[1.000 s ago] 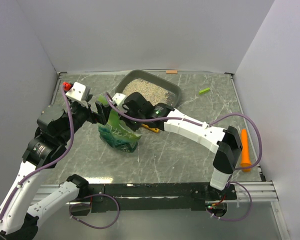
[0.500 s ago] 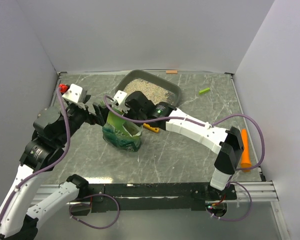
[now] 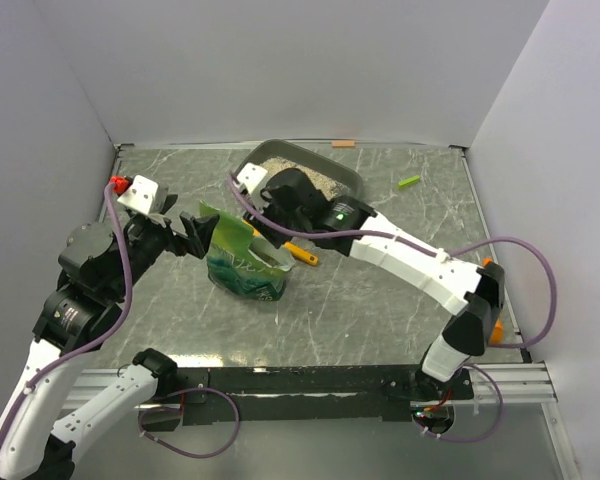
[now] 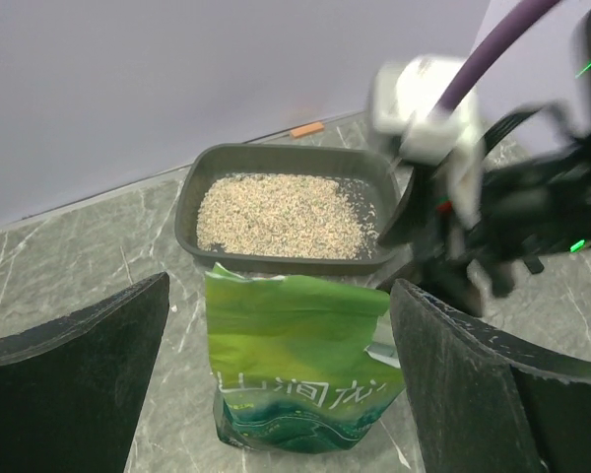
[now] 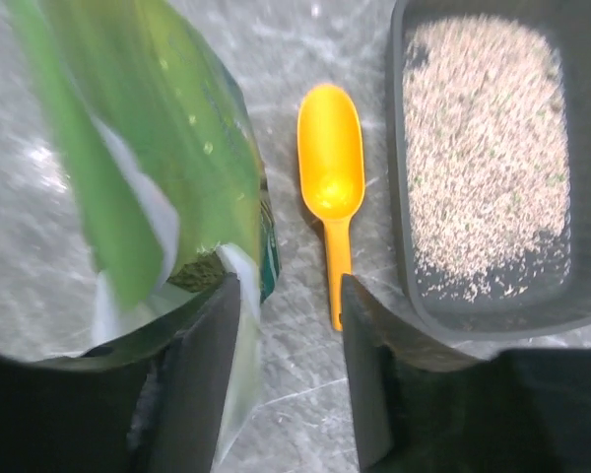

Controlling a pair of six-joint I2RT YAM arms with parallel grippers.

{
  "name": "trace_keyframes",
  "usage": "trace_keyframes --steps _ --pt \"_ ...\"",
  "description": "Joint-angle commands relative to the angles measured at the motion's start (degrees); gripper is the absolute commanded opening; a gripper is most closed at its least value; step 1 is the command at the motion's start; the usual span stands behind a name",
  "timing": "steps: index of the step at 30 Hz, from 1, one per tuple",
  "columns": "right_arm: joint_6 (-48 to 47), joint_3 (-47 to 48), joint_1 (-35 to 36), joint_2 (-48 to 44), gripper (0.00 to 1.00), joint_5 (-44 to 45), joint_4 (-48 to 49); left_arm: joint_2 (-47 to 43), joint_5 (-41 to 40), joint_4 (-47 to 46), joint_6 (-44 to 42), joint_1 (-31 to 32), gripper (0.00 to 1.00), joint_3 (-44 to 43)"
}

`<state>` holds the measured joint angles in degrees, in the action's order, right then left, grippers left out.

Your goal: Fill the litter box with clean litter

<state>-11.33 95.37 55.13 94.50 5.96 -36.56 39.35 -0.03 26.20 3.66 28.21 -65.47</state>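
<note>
The dark-grey litter box (image 3: 348, 176) (image 4: 192, 197) (image 5: 402, 177) stands at the back of the table, and clean litter (image 3: 278, 164) (image 4: 281, 202) (image 5: 483, 148) covers most of its floor. A green glossy bag (image 3: 244, 266) (image 4: 300, 360) (image 5: 148, 138) stands upright in front of it, its torn top open. My right gripper (image 3: 253, 214) (image 5: 288, 296) hovers open just above the bag's top, the orange scoop's handle on the table below between its fingers and the bag's torn edge lying against one finger (image 5: 207, 374). My left gripper (image 3: 194, 234) (image 4: 281, 296) is wide open, left of the bag and apart from it.
An orange scoop (image 3: 302, 255) (image 5: 332, 168) lies on the table between bag and litter box. A small green piece (image 3: 408, 181) and an orange chip (image 3: 343, 143) lie near the back wall. Another orange object (image 3: 493, 318) sits at the right edge behind my right arm.
My right gripper has opened and let go of the bag's top, lifting back toward the litter box. The bag went from tilted to standing upright. My left arm drew back slightly to the left.
</note>
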Motion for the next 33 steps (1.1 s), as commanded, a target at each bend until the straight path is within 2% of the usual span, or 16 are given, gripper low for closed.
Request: trace_keyframes --steps 1,4,10,16,22,27,33 --pt "2.1 5.61 -0.73 -7.22 0.59 -1.3 -1.32 -0.68 0.47 -0.01 -0.23 -0.17 0.97 0.08" --pt "2.89 5.88 -1.69 -10.12 0.63 -0.94 -3.25 -0.95 0.38 0.08 -0.32 -0.17 0.97 0.34" --pt "4.74 3.33 -2.75 -14.43 0.68 -5.69 -7.21 -0.68 2.66 -1.4 -3.04 -0.17 0.97 1.48" --pt "5.62 -4.04 -2.75 -19.17 0.72 -9.11 -6.87 0.54 5.57 -3.61 -14.1 -0.17 0.97 2.28" --pt "7.9 -12.48 -2.75 -25.41 0.75 -11.75 -5.28 2.92 11.63 1.05 -31.59 -0.17 0.97 0.88" --pt "9.49 -19.68 -2.84 -30.68 0.76 -14.3 -2.65 5.9 11.37 6.04 -42.04 -0.17 0.97 -1.41" --pt "10.63 -24.17 -2.75 -34.64 0.76 -16.85 -1.76 10.56 11.72 9.66 -46.55 -0.17 0.97 -3.44"
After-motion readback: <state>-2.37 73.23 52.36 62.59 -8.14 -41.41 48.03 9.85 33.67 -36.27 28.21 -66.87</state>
